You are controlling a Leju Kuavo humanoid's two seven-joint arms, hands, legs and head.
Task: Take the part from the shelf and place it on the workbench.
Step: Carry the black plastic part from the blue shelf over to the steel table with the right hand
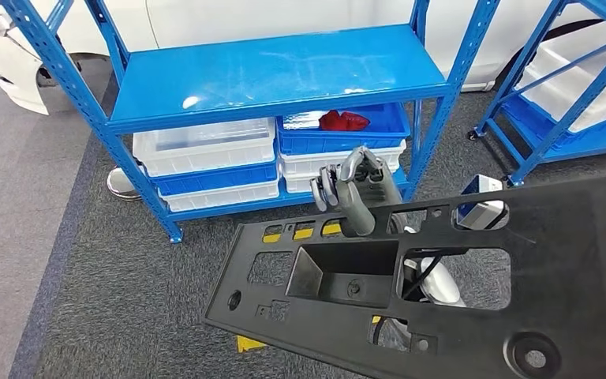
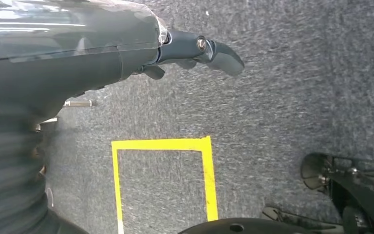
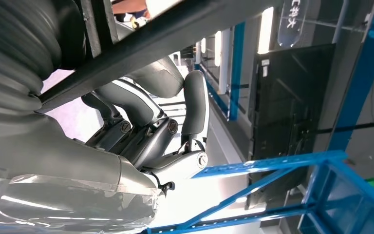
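The right hand (image 1: 347, 189) is reaching up, its fingers (image 3: 151, 141) curling closed around an edge it is gripping. The left hand (image 2: 195, 51) is hanging low, pointing downward, with fingers partly bent, holding nothing.

Blue shelf (image 1: 276, 75) top lies bare; lower tier (bins (image 1: 205, 146) packed) blocks entry.

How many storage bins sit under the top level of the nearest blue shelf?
6: left stack, a clear bin, a blue bin, a white bin; right stack, a blue bin over two white bins. Others may be hidden.
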